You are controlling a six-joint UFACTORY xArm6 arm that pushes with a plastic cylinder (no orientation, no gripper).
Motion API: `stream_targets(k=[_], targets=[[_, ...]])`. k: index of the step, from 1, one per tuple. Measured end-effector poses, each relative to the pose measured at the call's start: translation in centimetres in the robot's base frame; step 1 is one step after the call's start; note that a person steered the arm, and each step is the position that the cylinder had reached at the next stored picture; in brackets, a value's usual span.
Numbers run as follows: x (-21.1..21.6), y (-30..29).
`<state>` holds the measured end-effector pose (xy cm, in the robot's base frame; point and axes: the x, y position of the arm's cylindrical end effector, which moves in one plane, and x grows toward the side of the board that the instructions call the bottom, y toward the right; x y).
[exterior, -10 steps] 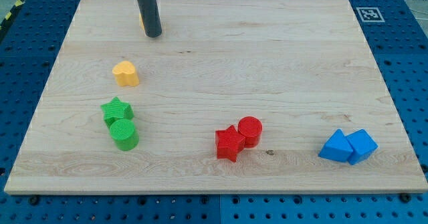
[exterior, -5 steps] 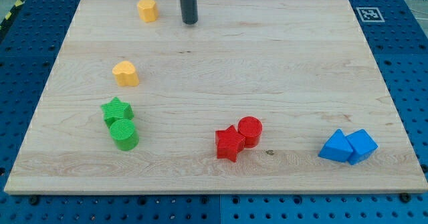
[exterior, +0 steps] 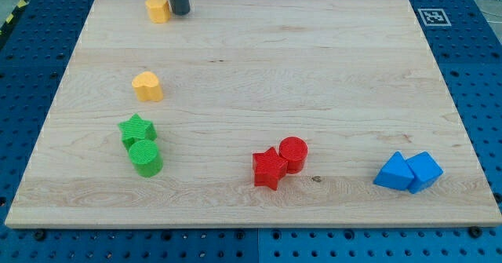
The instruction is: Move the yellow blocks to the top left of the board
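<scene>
My tip [exterior: 180,12] sits at the upper left of the frame, touching the right side of the yellow hexagon [exterior: 158,9] near the board's [exterior: 329,74] top edge. It's a bare rod, nothing to open or close. Yellow heart [exterior: 147,86] is below, left side, well apart from the tip. Green star [exterior: 136,129] touches green cylinder [exterior: 145,158] at lower left. Red star [exterior: 269,169] and red cylinder [exterior: 293,154] touch at bottom centre. Two blue blocks [exterior: 408,171] touch at lower right.

Two yellow blocks — hexagonal one [exterior: 158,9] top-left, heart-shaped one [exterior: 147,85] below.
</scene>
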<state>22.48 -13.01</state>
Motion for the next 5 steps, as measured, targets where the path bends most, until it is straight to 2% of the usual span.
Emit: stream_targets(k=[2, 3, 5], targets=[[0.0, -3.9], [0.1, -1.5], [5.5, 1.0]])
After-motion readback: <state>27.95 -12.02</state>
